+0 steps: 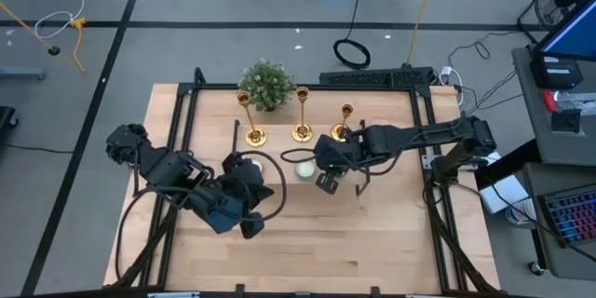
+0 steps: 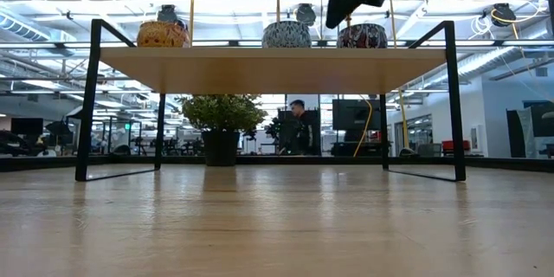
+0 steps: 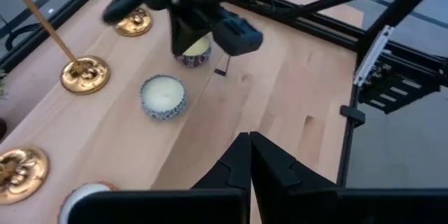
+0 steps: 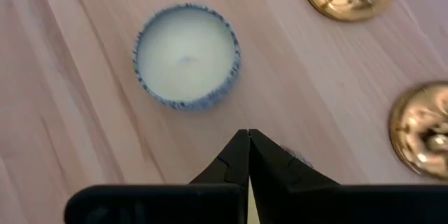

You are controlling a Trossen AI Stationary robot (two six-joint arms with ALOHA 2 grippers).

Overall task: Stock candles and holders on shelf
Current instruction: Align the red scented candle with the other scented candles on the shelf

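Both hands clenched empty; candles [image 4: 187, 54] look squat, rigid, light, so pinch across rim; holders [image 1: 302, 112] top-heavy, grip stem.

One camera looks straight down on the whole desk [image 1: 391, 242]. Another sits at desk height, facing level under the shelf [image 2: 277, 69] toward the room. Both wrist cameras look down close at the shelf top, sharing the blue-patterned candle [image 4: 187, 54].

Both arms reach inward — left gripper [image 3: 250, 155] and right gripper [image 4: 248, 150] fingers pressed together.
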